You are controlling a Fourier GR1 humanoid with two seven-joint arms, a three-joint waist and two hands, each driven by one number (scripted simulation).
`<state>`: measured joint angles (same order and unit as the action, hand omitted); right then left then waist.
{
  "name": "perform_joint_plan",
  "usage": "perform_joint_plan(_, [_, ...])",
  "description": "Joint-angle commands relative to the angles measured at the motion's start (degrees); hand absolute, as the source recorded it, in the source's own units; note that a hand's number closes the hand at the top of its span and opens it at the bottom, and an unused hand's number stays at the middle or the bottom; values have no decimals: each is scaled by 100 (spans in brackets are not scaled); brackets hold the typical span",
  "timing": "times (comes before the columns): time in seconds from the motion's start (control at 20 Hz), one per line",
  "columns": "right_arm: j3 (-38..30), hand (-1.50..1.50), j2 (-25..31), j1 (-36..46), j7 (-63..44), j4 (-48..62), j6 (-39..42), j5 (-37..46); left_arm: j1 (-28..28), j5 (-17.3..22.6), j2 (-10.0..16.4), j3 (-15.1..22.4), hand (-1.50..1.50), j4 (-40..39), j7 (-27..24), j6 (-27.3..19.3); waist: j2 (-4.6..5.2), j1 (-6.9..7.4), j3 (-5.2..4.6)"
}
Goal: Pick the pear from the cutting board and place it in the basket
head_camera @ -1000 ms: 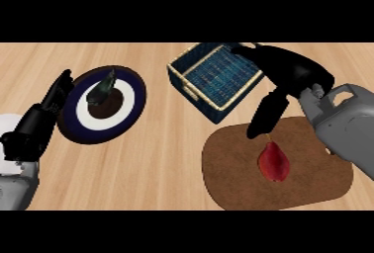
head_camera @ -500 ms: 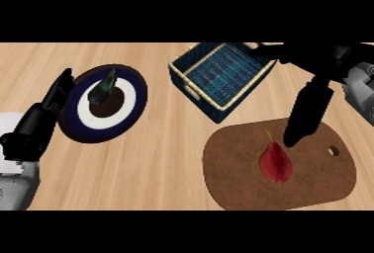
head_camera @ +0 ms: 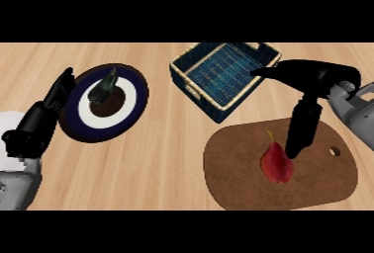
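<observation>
From where I stand, the red pear [head_camera: 277, 163] lies on its side near the middle of the brown cutting board [head_camera: 241, 185], stem pointing toward the far edge, untouched by any grip. The right hand [head_camera: 315, 81] hangs over the board's far edge with its thumb [head_camera: 303, 123] stretched long and straight down toward the fruit, its tip just beside the pear's upper right shoulder, perhaps touching it; I cannot tell which. The fingers jut out to the side toward the basket [head_camera: 219, 107], so the hand is spread wide and holds nothing. That spread looks deliberate: it leaves a gap that can close round the fruit once the palm is lower. The blue woven basket with its pale rim sits just beyond the board's far left corner, a short carry from the pear, which makes the drop easy once the fruit is lifted. The left hand [head_camera: 36, 129] rests at the left edge, fingers straight along the rim of a dark blue plate [head_camera: 80, 131] that carries 1 dark green fruit or vegetable [head_camera: 102, 90]; it plays no part here. As I judge it, the task is at the reach, with grasp, lift and placing all to come.
</observation>
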<state>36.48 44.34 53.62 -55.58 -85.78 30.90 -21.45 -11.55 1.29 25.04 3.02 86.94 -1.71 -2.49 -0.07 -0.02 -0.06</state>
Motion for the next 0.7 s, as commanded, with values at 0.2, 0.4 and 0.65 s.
perform_joint_plan(0.2, [392, -150, -194, -563, -350, 115, 312, 518, 83, -198, -203, 45, 0, 237, 114, -108, -1, 22, 4])
perform_joint_plan(0.4, [401, -150, -121, -1132, 70, -39, 233, 1094, -2, -418, -290, 83, 0, -15, -96, -93, 4, -28, 5])
perform_joint_plan(0.65, [3, -150, -360, -1449, -228, -343, 265, 1404, 99, -318, -290, -114, 0, 356, 245, 71, -8, -6, 5])
